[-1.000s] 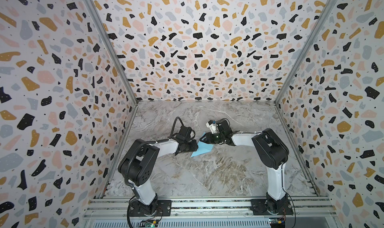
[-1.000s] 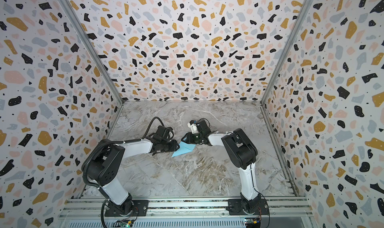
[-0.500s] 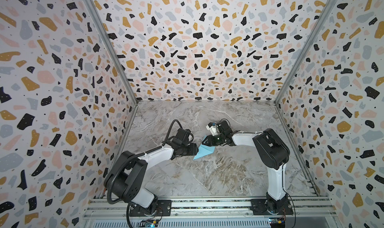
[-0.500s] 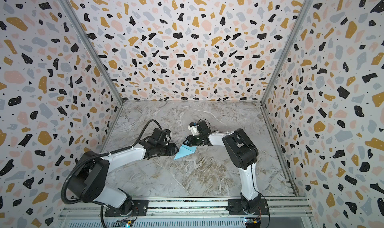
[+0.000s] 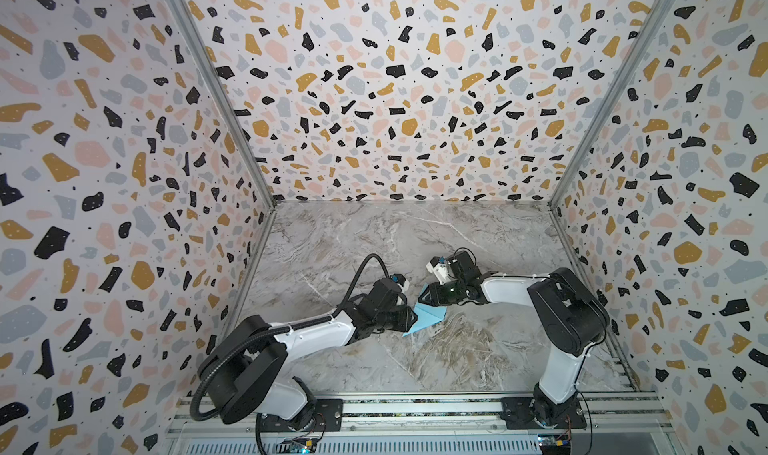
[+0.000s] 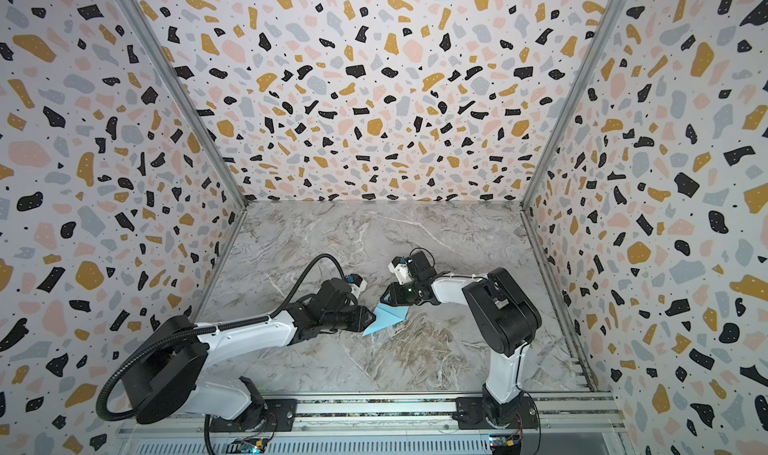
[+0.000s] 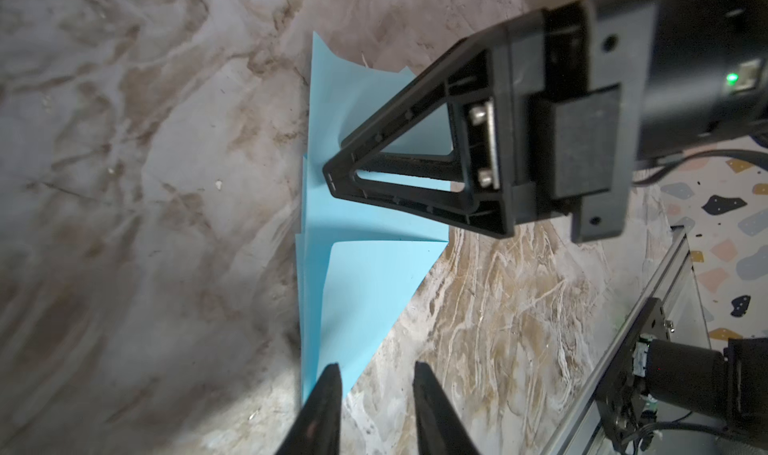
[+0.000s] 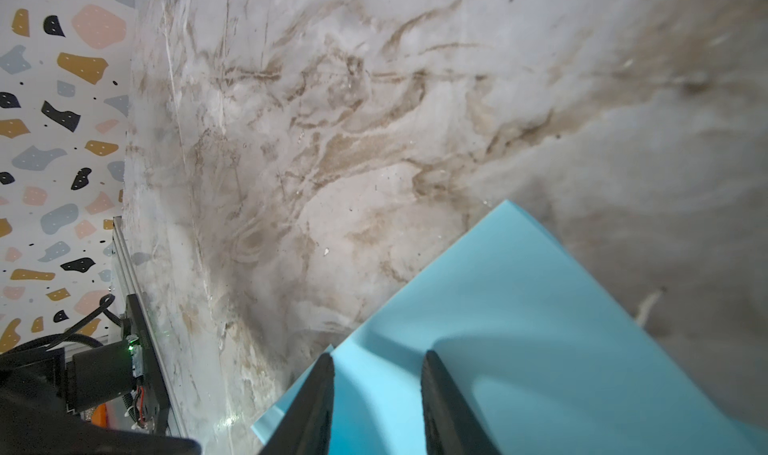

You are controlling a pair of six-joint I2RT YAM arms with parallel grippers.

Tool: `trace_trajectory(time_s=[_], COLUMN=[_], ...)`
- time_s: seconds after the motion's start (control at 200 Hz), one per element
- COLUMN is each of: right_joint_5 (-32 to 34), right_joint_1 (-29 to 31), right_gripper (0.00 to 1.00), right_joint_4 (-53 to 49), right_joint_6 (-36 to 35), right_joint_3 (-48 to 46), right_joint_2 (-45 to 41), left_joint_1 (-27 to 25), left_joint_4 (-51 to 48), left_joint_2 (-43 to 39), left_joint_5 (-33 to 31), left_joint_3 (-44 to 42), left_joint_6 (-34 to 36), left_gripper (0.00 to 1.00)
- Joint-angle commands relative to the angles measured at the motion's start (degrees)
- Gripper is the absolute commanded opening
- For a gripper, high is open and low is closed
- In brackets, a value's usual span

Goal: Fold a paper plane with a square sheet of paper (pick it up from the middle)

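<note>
On the marble table the left gripper and right gripper nearly meet — folded blue paper at their tips.

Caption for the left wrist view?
Right tool tip on folded blue paper on marble table; left tool open at its point.

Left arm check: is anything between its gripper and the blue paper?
Nothing visible does. The left gripper, jaws apart, is already at the narrow end of the folded paper on the table. The right gripper rests on the paper farther along, out of the way.
</note>
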Motion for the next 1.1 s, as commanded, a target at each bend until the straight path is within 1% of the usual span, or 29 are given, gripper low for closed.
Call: trace_trajectory(time_s=[0.0,0.115,0.22,0.385,0.501,0.691,0.796,0.866,0.996,1.091], right_joint_5=[1.35,1.10,0.01,-0.74,-1.62,-2.86,-4.84,-6.39,-5.47,-3.75], right_joint_1=[-0.28,-0.32,-0.61,-0.79,-0.84,-1.11,-1.87,-2.81,-5.21,-7.53], right_gripper=[0.38,0.37,0.38,0.39,0.40,0.44,0.44,0.45,0.47,0.47], right_joint_4=[-2.66,-2.53,-1.26,-0.37,-0.58,0.49,3.92,8.03,16.08,17.22], right_joint_6=[0.35,0.57,1.47,2.41,2.15,2.88,4.61,6.87,13.15,16.87], right_joint_3=[-1.05,-1.05,-1.47,-1.49,-0.83,-0.08,-0.48,-2.02,-9.53,-15.27], right_joint_2=[0.16,0.26,0.26,0.06,0.05,-1.15,-3.72,-6.44,-13.30,-18.05], left_joint_1=[-0.18,-0.12,0.18,1.99,1.99,2.04,1.99,1.91,1.99,1.95], left_joint_4=[4.21,5.01,5.11,6.73,7.65,6.46,5.12,4.60,3.18,3.04], left_joint_2=[2.58,5.56,6.63,8.92,10.59,11.59,12.45,13.06,13.86,13.92], left_joint_5=[-1.02,0.03,-2.01,-1.27,0.44,0.05,-0.58,-0.72,-0.79,-0.68], left_joint_3=[1.88,3.62,4.25,3.73,3.64,3.46,3.38,3.20,3.11,2.93], left_joint_6=[-1.65,-1.37,-0.70,-1.59,-2.20,-2.18,-2.16,-2.35,-1.87,-1.66], left_gripper=[0.22,0.17,0.14,0.11,0.09,0.08,0.08,0.07,0.07,0.07])
